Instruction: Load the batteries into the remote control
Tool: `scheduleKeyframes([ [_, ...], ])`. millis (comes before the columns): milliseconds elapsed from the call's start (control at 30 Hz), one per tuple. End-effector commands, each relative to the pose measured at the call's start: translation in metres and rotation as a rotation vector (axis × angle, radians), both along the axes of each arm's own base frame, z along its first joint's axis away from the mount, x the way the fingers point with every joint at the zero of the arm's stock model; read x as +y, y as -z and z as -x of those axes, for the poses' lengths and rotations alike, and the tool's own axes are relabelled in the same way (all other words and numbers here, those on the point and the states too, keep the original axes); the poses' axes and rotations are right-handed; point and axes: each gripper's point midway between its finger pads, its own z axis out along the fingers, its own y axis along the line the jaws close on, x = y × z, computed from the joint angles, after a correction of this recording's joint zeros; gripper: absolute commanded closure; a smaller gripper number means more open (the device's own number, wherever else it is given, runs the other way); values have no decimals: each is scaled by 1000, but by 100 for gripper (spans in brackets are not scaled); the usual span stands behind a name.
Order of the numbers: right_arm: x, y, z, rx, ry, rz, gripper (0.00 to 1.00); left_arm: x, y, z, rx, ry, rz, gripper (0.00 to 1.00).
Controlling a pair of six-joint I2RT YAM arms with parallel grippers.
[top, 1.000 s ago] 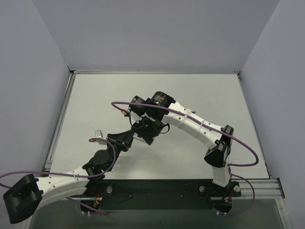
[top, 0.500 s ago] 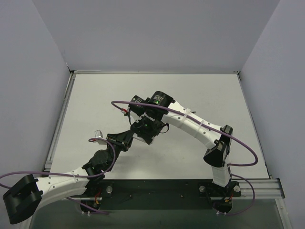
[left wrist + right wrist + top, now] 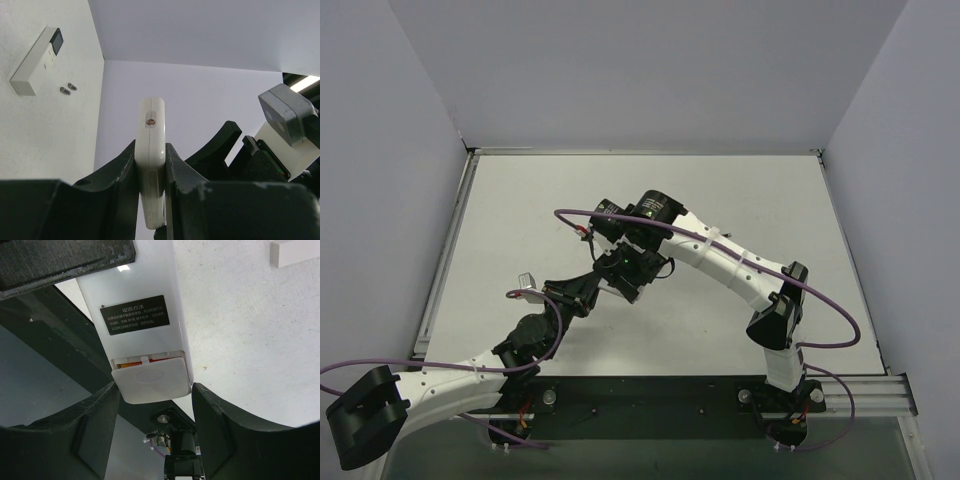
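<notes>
My left gripper [image 3: 151, 170] is shut on the white remote control [image 3: 151, 132] and holds it edge-on, raised off the table. In the right wrist view its white back [image 3: 135, 285] with a dark label faces the camera. The battery cover [image 3: 150, 382] sits slightly slid out, and red batteries [image 3: 135, 360] show in the gap. My right gripper [image 3: 155, 412] is open, with one finger on each side of the cover's end. In the top view the two grippers [image 3: 582, 292] [image 3: 622, 272] meet mid-table and hide the remote. Two more tiny batteries [image 3: 68, 88] lie on the table.
A longer, slimmer white remote with a dark screen [image 3: 37, 60] lies on the table beside the two loose batteries; its end shows in the right wrist view [image 3: 295, 252]. Grey walls [image 3: 640, 70] enclose the white table [image 3: 770, 200] on three sides.
The right gripper has opened slightly wider. Nothing else has visibly changed.
</notes>
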Motion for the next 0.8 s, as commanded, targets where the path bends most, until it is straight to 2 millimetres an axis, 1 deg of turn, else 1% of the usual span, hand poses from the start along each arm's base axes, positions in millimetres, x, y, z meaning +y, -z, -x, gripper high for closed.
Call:
scheduleKeyframes([
  [0, -12, -4, -12, -37, 48, 42, 45, 11, 10, 11, -6, 23, 75, 100],
  [367, -14, -7, -12, -42, 45, 36, 46, 9, 12, 11, 0, 29, 71, 100],
  [600, -11, -11, -13, -35, 52, 8, 36, 9, 13, 11, 5, 27, 76, 100],
  [767, -11, -10, -13, -20, 57, -8, 34, 10, 14, 11, 11, 27, 79, 100],
])
